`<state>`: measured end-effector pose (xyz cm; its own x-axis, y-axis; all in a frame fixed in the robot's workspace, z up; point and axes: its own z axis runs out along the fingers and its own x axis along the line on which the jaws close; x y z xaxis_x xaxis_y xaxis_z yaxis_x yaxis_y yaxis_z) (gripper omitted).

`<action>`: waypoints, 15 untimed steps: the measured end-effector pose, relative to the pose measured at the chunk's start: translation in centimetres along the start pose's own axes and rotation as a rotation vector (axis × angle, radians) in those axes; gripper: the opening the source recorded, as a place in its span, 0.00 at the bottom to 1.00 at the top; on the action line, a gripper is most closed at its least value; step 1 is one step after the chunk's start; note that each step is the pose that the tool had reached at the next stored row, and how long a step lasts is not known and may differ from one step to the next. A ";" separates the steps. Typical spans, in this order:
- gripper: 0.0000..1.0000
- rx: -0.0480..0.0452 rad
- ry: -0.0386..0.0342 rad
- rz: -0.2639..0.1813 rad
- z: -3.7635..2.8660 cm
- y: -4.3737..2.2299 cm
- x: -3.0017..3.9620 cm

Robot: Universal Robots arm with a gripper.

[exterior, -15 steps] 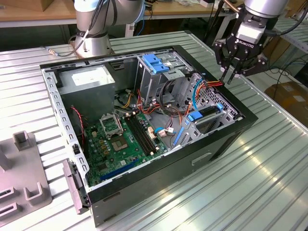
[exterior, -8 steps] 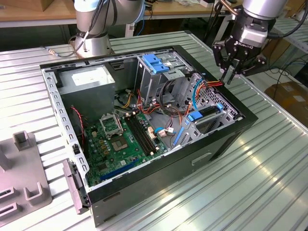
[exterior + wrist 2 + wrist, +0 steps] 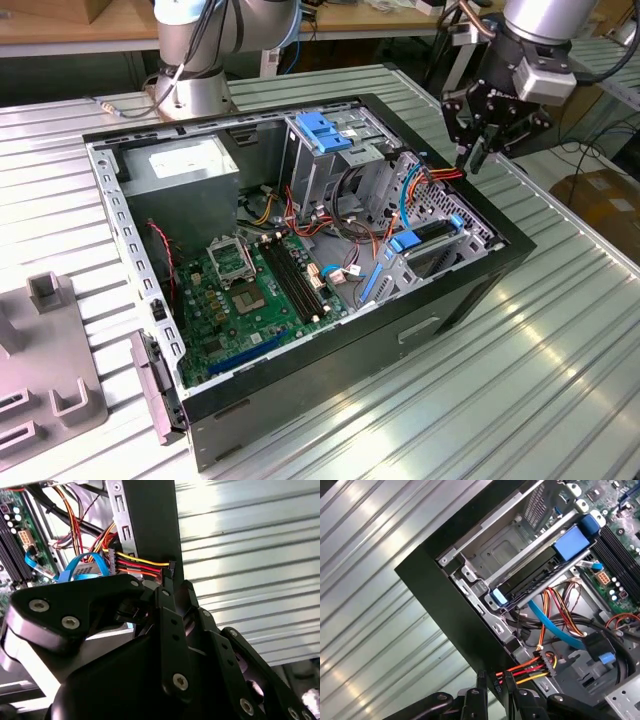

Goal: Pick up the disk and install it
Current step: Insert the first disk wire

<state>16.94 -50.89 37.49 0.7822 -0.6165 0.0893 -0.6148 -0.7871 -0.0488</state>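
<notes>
The disk [image 3: 435, 238], black with blue side rails and blue end tabs, lies in the drive bay at the exterior view's right end of the open computer case [image 3: 470, 290]. In the first wrist view the disk [image 3: 530, 577] sits between the bay's grey metal bars. My gripper [image 3: 476, 158] hangs above the case's rim, up and to the exterior view's right of the disk and apart from it. Its fingers are open with nothing between them. In both wrist views the gripper [image 3: 494, 680] [image 3: 176, 582] points down over the black case wall.
A tall grey cage with a light-blue latch [image 3: 325, 130] stands mid-case, the motherboard [image 3: 250, 290] beside it. Red, orange and yellow wires [image 3: 530, 670] and a blue cable [image 3: 550, 625] run near the bay. A grey fixture [image 3: 50, 340] sits on the slatted table [image 3: 540, 380].
</notes>
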 end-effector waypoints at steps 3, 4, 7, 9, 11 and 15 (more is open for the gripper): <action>0.27 0.0051 -0.0028 -0.056 0.06 0.00 -0.01; 0.27 0.0090 -0.0049 -0.100 0.12 0.01 -0.01; 0.27 0.0176 -0.0096 -0.195 0.30 0.02 -0.03; 0.27 0.0225 -0.0122 -0.250 0.40 0.02 -0.04; 0.27 0.0272 -0.0148 -0.304 0.49 0.03 -0.05; 0.27 0.0325 -0.0159 -0.359 0.69 0.03 -0.06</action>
<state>16.94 -50.89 36.80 0.9492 -0.3011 0.0910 -0.2977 -0.9534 -0.0488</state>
